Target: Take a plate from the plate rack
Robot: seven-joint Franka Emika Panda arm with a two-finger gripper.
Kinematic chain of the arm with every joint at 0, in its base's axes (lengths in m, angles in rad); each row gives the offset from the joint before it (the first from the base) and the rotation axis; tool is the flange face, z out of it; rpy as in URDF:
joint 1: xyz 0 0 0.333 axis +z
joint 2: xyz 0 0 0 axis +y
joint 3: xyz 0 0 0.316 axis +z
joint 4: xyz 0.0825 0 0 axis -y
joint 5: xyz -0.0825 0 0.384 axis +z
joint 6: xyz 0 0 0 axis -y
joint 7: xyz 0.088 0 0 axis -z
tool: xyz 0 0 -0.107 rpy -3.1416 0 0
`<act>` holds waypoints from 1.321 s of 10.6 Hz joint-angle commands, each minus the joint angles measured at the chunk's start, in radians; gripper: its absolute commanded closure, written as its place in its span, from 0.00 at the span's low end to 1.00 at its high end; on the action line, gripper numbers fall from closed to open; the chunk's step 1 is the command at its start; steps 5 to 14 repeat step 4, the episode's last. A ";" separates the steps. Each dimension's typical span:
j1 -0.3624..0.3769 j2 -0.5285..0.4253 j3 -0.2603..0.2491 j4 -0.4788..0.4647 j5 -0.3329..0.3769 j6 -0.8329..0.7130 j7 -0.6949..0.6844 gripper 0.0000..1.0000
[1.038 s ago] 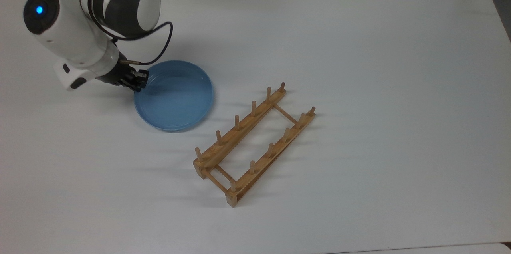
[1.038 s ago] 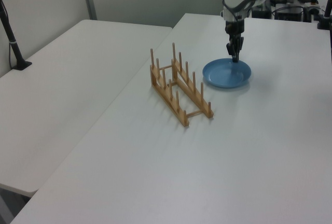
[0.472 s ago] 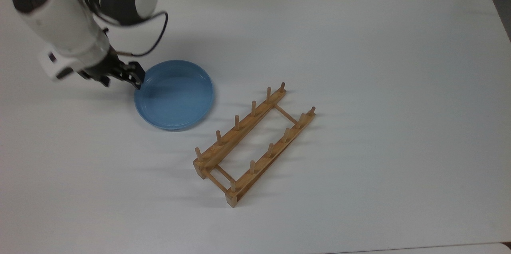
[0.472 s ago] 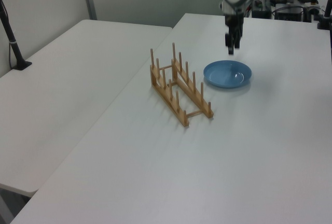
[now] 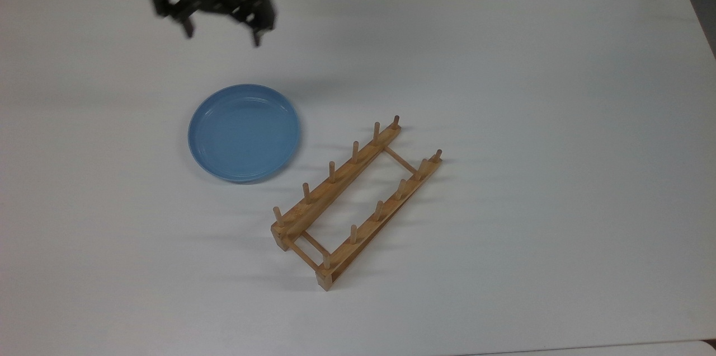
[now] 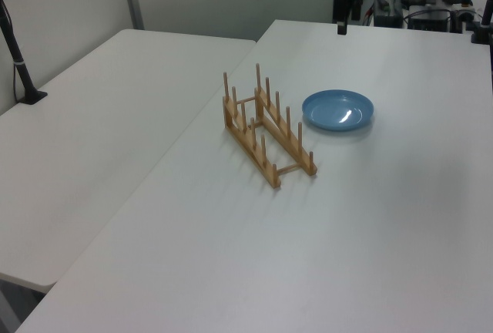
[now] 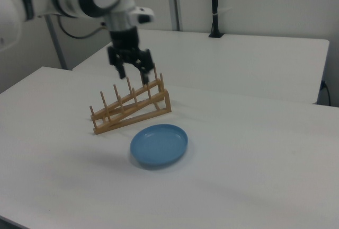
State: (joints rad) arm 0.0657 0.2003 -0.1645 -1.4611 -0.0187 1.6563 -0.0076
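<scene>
the black two-finger gripper hangs in the air with its fingers spread apart and nothing between them, well above the white table and well apart from everything on it; in the right view it hovers high over the scene.

outward from it lies the round, plain light-blue plate with a shallow raised rim, flat and face-up on the table, near the light-brown wooden plate rack with two pegged rails but not touching it. the rack's slots hold nothing, so judged from this layout the plate is already out of the rack.

the plate looks stiff and fairly light, with a smooth, glossy surface that catches a highlight in the left view, so it would likely be slippery. lying flat, it offers only the thin raised rim to pinch, one finger inside and one outside. it may well chip or crack if dropped.
</scene>
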 commanded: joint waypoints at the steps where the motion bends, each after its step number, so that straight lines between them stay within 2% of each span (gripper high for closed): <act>1: 0.043 -0.145 0.014 -0.107 -0.014 -0.013 0.043 0.00; 3: 0.083 -0.141 0.008 -0.107 -0.021 -0.029 0.038 0.00; 14: 0.073 -0.130 0.006 -0.105 -0.012 -0.023 0.029 0.00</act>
